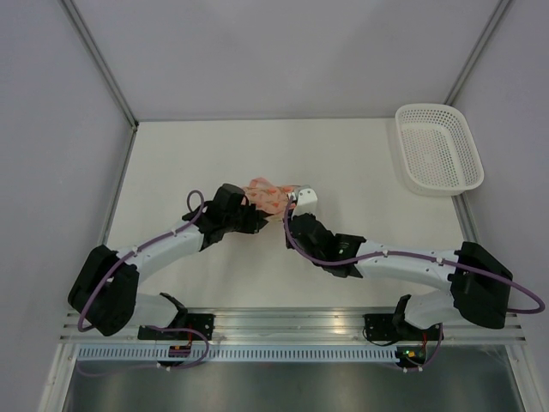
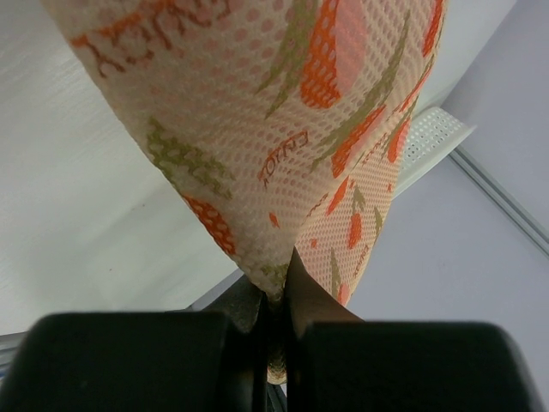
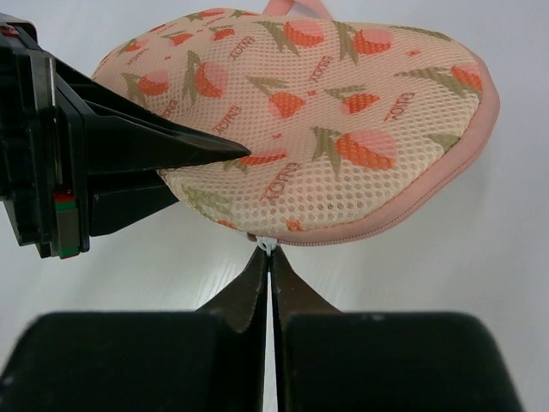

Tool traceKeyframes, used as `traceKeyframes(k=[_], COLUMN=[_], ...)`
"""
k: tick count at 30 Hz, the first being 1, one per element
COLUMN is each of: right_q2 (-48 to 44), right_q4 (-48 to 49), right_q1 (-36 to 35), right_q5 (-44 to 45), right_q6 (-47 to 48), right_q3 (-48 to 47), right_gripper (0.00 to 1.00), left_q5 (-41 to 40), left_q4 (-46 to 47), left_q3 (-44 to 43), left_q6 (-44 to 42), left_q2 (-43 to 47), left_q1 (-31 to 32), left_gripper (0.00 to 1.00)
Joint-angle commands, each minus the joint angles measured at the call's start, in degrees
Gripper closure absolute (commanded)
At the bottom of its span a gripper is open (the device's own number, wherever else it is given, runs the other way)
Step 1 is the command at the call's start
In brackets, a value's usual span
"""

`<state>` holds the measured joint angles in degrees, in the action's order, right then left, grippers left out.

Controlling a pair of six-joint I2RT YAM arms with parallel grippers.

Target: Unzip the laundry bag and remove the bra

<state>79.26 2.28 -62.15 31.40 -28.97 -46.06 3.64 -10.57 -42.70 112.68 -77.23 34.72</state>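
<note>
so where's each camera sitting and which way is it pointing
Top external: above and behind, looking down on the table; both arms show, left gripper and right gripper meeting at the laundry bag, basket far right.
Left wrist: looks along its shut fingers at the bag's mesh.
Right wrist: looks along its fingers, pinched at the bag's zip trim; the left gripper shows at left.
All three share the bag.

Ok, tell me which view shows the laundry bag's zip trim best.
Right wrist view: the pink zip trim runs along the laundry bag's lower edge to the zip pull at the right gripper. Left wrist view shows only printed mesh, close up. Top external view shows the bag small, trim indiscernible.
</note>
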Motion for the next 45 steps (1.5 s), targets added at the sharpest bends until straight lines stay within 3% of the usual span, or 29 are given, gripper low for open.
traceKeyframes(k=[1, 6, 11, 15, 23, 28, 32, 35, 39, 45], right_q2=[-3.59, -5.52, -4.65, -3.24, -5.08, -6.75, -8.07, -8.77, -10.62, -12.64], right_q4=[-2.10, -10.62, -25.55, -35.39, -40.95, -43.68, -45.87, -47.80, -49.04, -50.01], right_q1=[-0.25, -0.34, -0.34, -0.25, -0.25, -0.25, -0.25, -0.34, -0.34, -0.43], right_q5=[2.61, 4.54, 9.73, 12.02, 11.41, 10.79, 9.83, 8.51, 6.31, 4.03], right_q6=[-1.35, -2.58, -5.74, -7.76, -8.91, -9.79, -10.23, -10.75, -11.28, -11.98], right_q3=[-0.69, -1.66, -6.30, -8.34, -6.59, -4.65, -3.42, -3.16, -2.46, -0.96], right_gripper=[1.00, 1.00, 1.00, 0.99, 0.99, 1.00, 1.00, 1.00, 1.00, 1.00], left_q5=[1.99, 1.99, 2.25, 3.91, 19.97, 28.16, 38.71, 40.31, 40.48, 49.96], left_q4=[1.87, 1.87, 2.22, 3.36, 12.48, 15.22, 12.51, 7.33, 4.51, 3.10], left_q3=[0.68, 2.09, 2.88, 2.44, 2.44, 2.09, -2.46, -5.98, -9.94, -19.61], left_q6=[0.61, -1.14, -5.27, -15.89, -43.73, -55.71, -67.73, -74.77, -79.98, -85.87], left_q2=[2.52, 3.05, 3.23, 2.70, -3.17, -7.66, -12.76, -15.58, -17.51, -25.24], left_q1=[-0.35, -1.06, -2.37, -4.48, -10.99, -12.57, -12.57, -12.57, -12.92, -13.01], left_gripper=[0.98, 0.98, 0.98, 0.98, 0.98, 0.98, 0.98, 0.97, 0.95, 0.93])
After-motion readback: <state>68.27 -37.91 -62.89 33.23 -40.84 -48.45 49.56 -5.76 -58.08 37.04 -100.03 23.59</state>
